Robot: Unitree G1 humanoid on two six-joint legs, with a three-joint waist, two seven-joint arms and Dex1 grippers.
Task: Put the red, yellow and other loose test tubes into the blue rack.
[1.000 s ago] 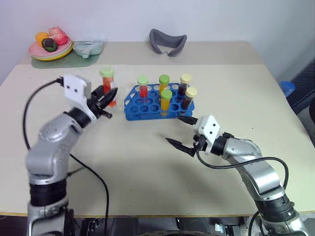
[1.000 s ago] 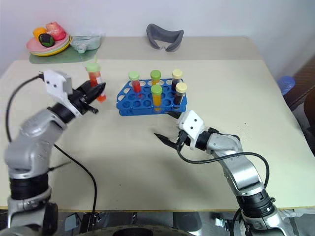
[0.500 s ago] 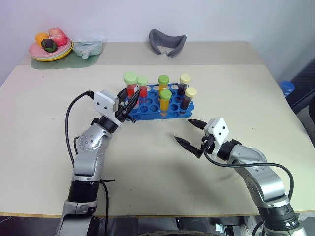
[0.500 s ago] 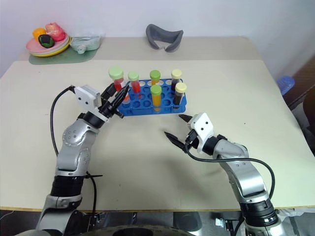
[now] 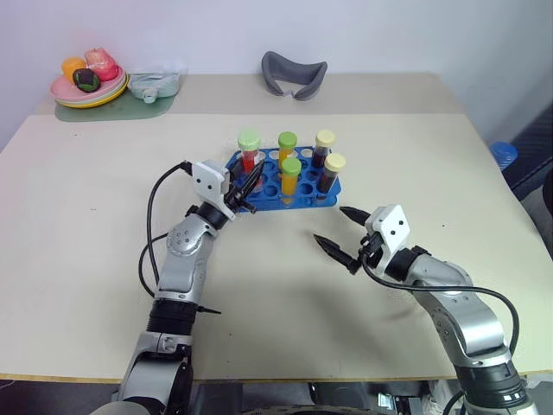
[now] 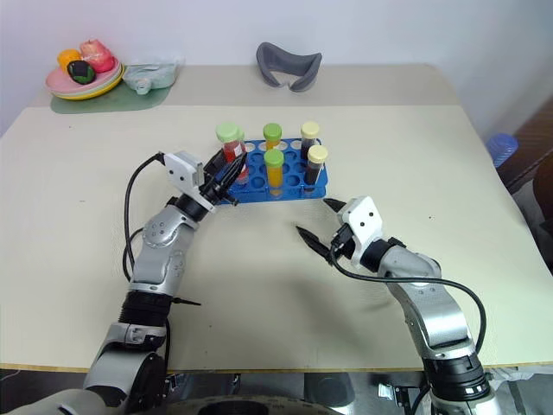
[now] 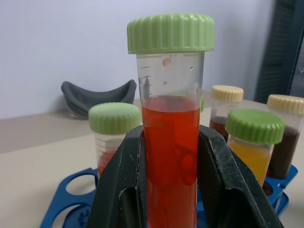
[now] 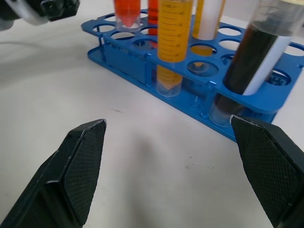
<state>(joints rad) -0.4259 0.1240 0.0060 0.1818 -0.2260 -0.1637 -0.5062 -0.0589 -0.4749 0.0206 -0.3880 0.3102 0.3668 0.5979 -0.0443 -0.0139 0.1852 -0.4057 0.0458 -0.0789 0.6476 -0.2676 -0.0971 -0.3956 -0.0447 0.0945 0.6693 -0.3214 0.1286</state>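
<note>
The left tool point(image 6: 228, 166), clamped on a red, green-capped test tube point(image 6: 230, 152), has swung in from well out at the blue rack's point(image 6: 259, 192) 9 o'clock. It now holds the tube upright over the rack's 9 o'clock end, its tip at the holes; whether it has entered one is unclear. In my judgement only seating and release remain. The right tool point(image 5: 328, 224) has barely shifted, empty with its fingers spread wide, above the desk point(image 5: 86, 190) near the rack's 5 o'clock.

Six tubes: one held, five racked. Two are red, two orange, two dark; four have green caps, two yellow. No loose tube lies on the desk.
</note>
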